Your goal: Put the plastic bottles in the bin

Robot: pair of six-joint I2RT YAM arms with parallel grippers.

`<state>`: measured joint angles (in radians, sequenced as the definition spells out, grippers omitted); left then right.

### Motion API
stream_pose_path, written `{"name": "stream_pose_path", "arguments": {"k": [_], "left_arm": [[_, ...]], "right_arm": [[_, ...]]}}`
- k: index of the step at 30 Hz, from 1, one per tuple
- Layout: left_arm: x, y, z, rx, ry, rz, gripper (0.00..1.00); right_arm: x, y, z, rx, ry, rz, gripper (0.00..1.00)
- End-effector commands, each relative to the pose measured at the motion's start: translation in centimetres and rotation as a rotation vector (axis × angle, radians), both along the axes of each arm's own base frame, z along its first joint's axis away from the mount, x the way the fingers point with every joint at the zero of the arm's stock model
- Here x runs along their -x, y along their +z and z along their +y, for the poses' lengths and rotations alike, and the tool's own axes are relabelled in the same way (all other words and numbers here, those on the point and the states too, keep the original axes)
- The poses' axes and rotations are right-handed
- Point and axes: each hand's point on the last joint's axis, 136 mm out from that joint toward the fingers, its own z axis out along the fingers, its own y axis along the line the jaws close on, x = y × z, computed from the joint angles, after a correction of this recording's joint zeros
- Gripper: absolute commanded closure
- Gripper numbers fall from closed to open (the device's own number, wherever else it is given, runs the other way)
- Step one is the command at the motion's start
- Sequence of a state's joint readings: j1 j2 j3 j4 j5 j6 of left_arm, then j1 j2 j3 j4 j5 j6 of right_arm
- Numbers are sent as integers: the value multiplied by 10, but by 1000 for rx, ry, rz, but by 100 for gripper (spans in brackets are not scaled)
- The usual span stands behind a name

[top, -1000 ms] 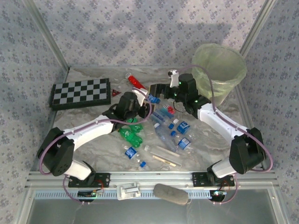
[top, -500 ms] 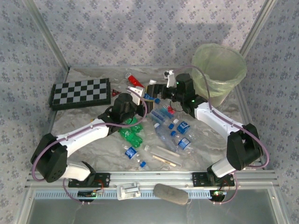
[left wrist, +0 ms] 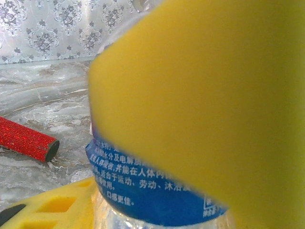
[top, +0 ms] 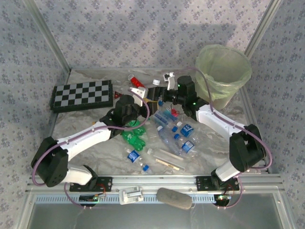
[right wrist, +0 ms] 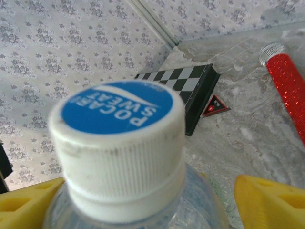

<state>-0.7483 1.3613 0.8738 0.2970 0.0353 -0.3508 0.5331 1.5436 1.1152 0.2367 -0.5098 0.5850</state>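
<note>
Handover is the step in hand. Left end effector is clamped on a blue-labelled bottle, held over the far middle of the tabletop. Right end effector has its jaws apart on either side of the bottle's white cap. Next move calls for closing the right jaws on the neck, releasing the left grip, then carrying the bottle to the bin at the far right corner. Remaining bottles lie mid-tabletop.

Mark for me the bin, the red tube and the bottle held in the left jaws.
bin (top: 232,85): top external view, on its front wall.
red tube (left wrist: 24,138): left wrist view, on the middle of its body.
held bottle (left wrist: 143,191): left wrist view, on its blue label.
</note>
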Motion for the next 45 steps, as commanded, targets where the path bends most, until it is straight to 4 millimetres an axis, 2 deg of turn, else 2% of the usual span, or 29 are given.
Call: {"name": "stream_pose_path", "arguments": {"k": [1,6,10,13,20,25,27,29,31,35,39,42,45], "left_arm": [[7,51,-5,114,-37,-109,45],[9,51,-7,116,-49,-107,44],[10,50,-7,114,-52,-99,40],[11,47,-6,110,-48,-89,32],[12,43,6,97,-3,-75,18],[7,40,31,98,114,-74,10],[0,33,50,77,226,-62,10],[-8,22,78,40,383,-28,8],[-16,5,111,23,549,33,4],[-21,-34,156,87,709,182,2],[-17,-69,178,107,779,291,0],[-14,-81,184,74,789,314,0],[-12,-83,184,53,778,309,0]], "right_arm": [[1,-1,7,-6,26,16,14],[2,-1,7,4,32,15,24],[2,2,5,11,30,1,44],[0,0,3,29,25,-2,52],[-11,-2,-18,123,-47,-30,53],[-29,14,-43,196,-123,-76,53],[-35,24,-55,226,-156,-100,53],[-41,38,-67,257,-190,-139,53],[-46,59,-80,291,-223,-191,52],[-53,101,-104,374,-280,-302,51],[-65,140,-137,446,-378,-390,51],[-73,162,-167,512,-466,-421,51],[-81,182,-202,570,-575,-446,51]]}}
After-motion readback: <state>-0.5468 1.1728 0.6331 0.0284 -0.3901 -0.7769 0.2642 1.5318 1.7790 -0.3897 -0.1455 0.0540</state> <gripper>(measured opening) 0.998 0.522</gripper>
